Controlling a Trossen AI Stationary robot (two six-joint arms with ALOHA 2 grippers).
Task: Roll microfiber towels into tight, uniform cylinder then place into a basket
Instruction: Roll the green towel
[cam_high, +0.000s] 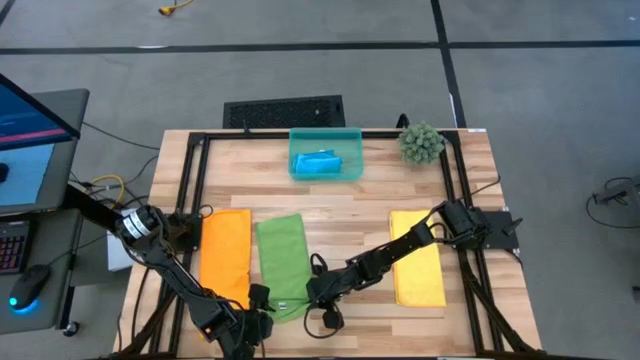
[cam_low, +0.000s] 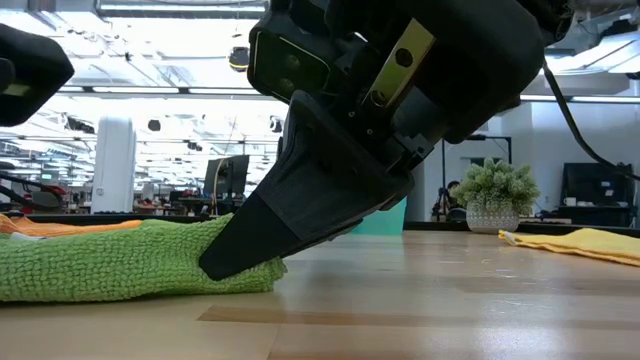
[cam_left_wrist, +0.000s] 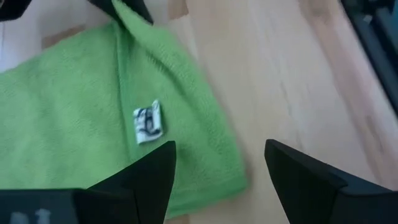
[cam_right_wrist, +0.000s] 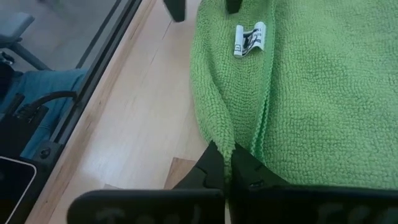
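Right up against the low camera, the right gripper (cam_low: 240, 262) has its fingers pinched together on the near corner of the green towel (cam_high: 282, 264), and the right wrist view confirms it: a ridge of green pile is squeezed between the closed tips. Just beside it, at the towel's other near corner, the left gripper (cam_left_wrist: 217, 171) hovers with its fingers spread wide, holding nothing, the white care tag (cam_left_wrist: 148, 122) just ahead of them.

Out beyond the left claw lies the orange towel (cam_high: 226, 255), flat; well off behind the right arm, the yellow towel (cam_high: 416, 260), also flat. Far ahead of both claws, across the table, the basket (cam_high: 326, 137) already carries a blue towel (cam_high: 319, 163), with the plant ball (cam_high: 421, 143) next to it.

By my read, rolling the green one is only starting. To do it well, the left claw should close on its corner level with the right's, so both lift the edge together and turn it over evenly; a lopsided start gives a cone, not a tight cylinder.
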